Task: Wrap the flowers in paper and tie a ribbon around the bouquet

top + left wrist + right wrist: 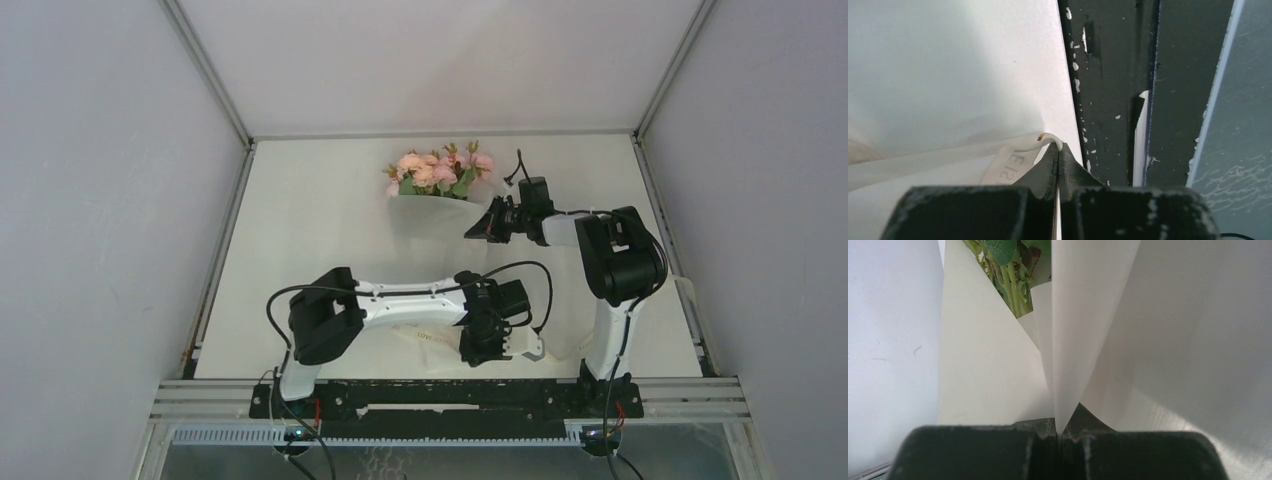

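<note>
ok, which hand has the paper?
The right hand, shut on a fold of the paper by the flowers. The left hand pinches the ribbon end instead.

flowers (440, 172): stems hidden inside paper (437, 218) from above, leaves cropped at right wrist view's top edge. ribbon (1013, 161) print half behind left gripper (1058, 152), partly readable.

Only readable thing is some faint grey print on the ribbon (1010, 165). It's upside down, looks like "SIE", and the rest is cut off. Nothing else legible.
</note>
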Action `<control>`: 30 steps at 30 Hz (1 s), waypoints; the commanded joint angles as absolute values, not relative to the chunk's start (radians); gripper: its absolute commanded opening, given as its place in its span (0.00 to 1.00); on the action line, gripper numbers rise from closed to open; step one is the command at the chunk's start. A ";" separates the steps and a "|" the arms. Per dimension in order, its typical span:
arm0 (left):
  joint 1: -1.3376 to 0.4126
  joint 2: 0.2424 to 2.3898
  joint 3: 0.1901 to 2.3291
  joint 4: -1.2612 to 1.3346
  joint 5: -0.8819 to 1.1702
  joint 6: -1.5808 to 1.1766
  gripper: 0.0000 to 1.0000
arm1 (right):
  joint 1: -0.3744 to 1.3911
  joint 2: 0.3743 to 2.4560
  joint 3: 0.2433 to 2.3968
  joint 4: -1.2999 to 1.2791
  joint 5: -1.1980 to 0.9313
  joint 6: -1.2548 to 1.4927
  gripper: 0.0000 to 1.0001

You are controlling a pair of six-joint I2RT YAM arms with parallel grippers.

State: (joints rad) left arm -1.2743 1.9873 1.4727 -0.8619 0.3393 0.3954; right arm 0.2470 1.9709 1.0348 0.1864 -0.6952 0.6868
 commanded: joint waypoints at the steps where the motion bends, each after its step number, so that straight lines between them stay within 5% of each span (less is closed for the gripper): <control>1: -1.235 1.927 1.540 -0.959 0.401 0.430 0.00 | 0.236 1.967 1.040 0.226 -0.692 0.679 0.00; 12: -0.709 1.593 1.579 -1.087 0.354 0.445 0.00 | 0.242 1.909 1.041 0.124 -0.781 0.532 0.00; 22: -0.245 1.616 1.629 -0.966 0.299 0.371 0.00 | 0.220 1.867 1.054 -0.021 -0.865 0.394 0.00; 30: 0.073 1.619 1.803 -0.980 0.485 0.252 0.00 | 0.235 1.836 1.055 -0.075 -0.817 0.380 0.00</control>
